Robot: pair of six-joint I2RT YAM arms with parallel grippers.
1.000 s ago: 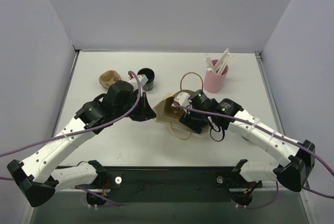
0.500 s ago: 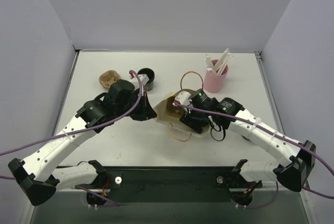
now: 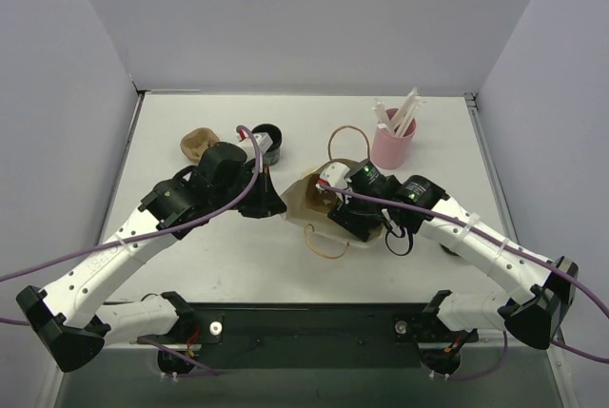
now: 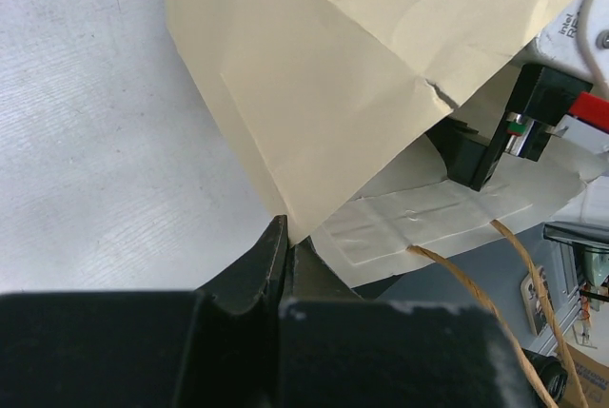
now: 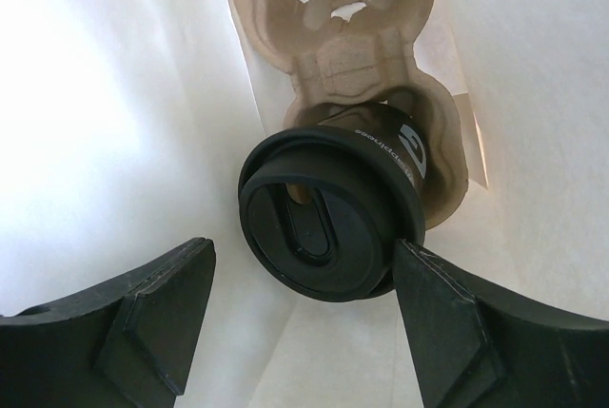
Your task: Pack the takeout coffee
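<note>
A brown paper bag point(image 3: 306, 201) stands upright mid-table, white inside point(image 5: 114, 94). My left gripper point(image 4: 288, 237) is shut on the bag point(image 4: 314, 104) at its mouth edge, and shows in the top view point(image 3: 276, 206). My right gripper point(image 5: 303, 251) is inside the bag, open. A black lidded coffee cup point(image 5: 328, 227) sits in a cardboard carrier point(image 5: 366, 56) between its fingers. The right fingertip point(image 5: 409, 270) is close against the lid's rim and the left one stands apart. In the top view the right wrist point(image 3: 357, 201) covers the bag's mouth.
A second black cup point(image 3: 267, 142) and a brown cardboard piece point(image 3: 198, 145) sit at the back left. A pink cup point(image 3: 392, 147) holding white sticks stands at the back right. The bag's twine handles point(image 3: 328, 242) loop out from its mouth.
The right wrist has barely moved. The left gripper keeps its hold on the bag edge and has barely moved.
</note>
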